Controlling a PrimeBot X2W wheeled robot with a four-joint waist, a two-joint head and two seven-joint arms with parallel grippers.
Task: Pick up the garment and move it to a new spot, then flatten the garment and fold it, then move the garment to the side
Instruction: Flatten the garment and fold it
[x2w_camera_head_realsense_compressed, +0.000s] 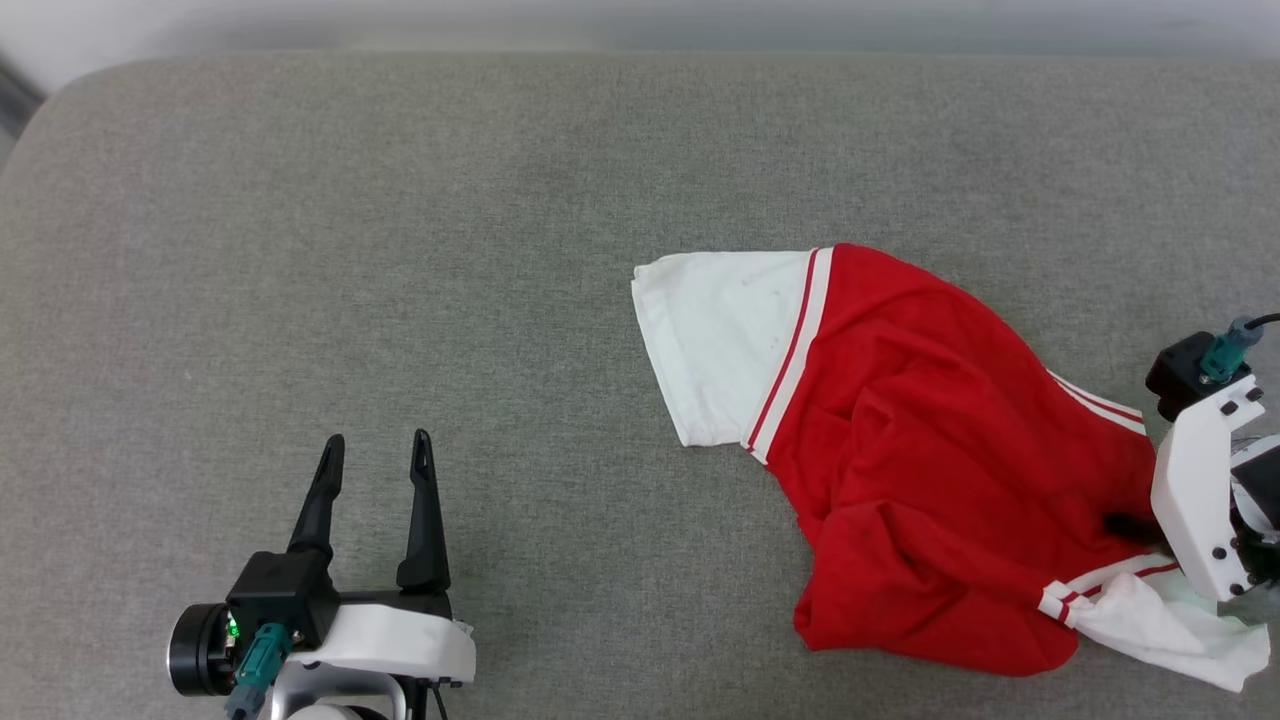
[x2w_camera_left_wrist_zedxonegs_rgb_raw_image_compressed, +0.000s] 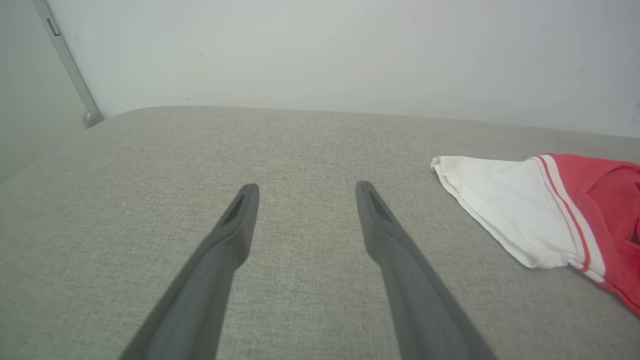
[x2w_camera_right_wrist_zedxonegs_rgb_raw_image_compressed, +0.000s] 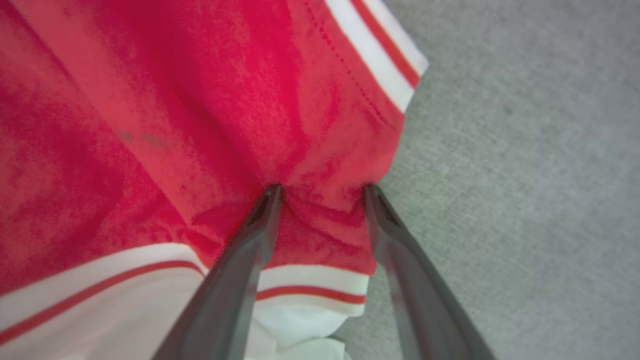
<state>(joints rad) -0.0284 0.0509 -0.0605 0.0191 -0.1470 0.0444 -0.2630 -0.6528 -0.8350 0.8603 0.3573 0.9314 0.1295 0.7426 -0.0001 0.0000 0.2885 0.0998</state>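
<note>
A red shirt (x2w_camera_head_realsense_compressed: 930, 450) is seen crumpled on the right half of a counter (x2w_camera_head_realsense_compressed: 400, 250) that is covered in grey cloth. In the head view its long axis is laid on a diagonal, from the upper left down to the lower right. One white sleeve (x2w_camera_head_realsense_compressed: 715, 340) is spread flat at the upper-left end, with its open edge turned to the robot's left, towards the middle of the counter. It is joined to the red body by a red-and-white striped band (x2w_camera_head_realsense_compressed: 790, 350). A second white sleeve (x2w_camera_head_realsense_compressed: 1170, 625) is bunched at the lower-right end, close to the right edge of that view. The red body between the two sleeves is rumpled into loose folds.

The right tool (x2w_camera_right_wrist_zedxonegs_rgb_raw_image_compressed: 322, 189) is set down on the right side of the shirt. In the right wrist view its two dark fingers are held apart and the fingertips (x2w_camera_right_wrist_zedxonegs_rgb_raw_image_compressed: 272, 192) are pressed into the red cloth. A puckered ridge of that cloth is gathered between them, just beside the striped trim of the second sleeve. The ridge is not pinched flat, and the jaws are spread wide. In the head view the fingers are mostly hidden behind the arm's white casing (x2w_camera_head_realsense_compressed: 1195, 500).

The left tool (x2w_camera_head_realsense_compressed: 378, 440) is held over bare counter at the lower left, well apart from the shirt. Its fingers are pointed away from the robot, and its jaws are spread wide over plain grey cloth. In the left wrist view a pale wall (x2w_camera_left_wrist_zedxonegs_rgb_raw_image_compressed: 320, 50) is seen behind the counter's far edge.
</note>
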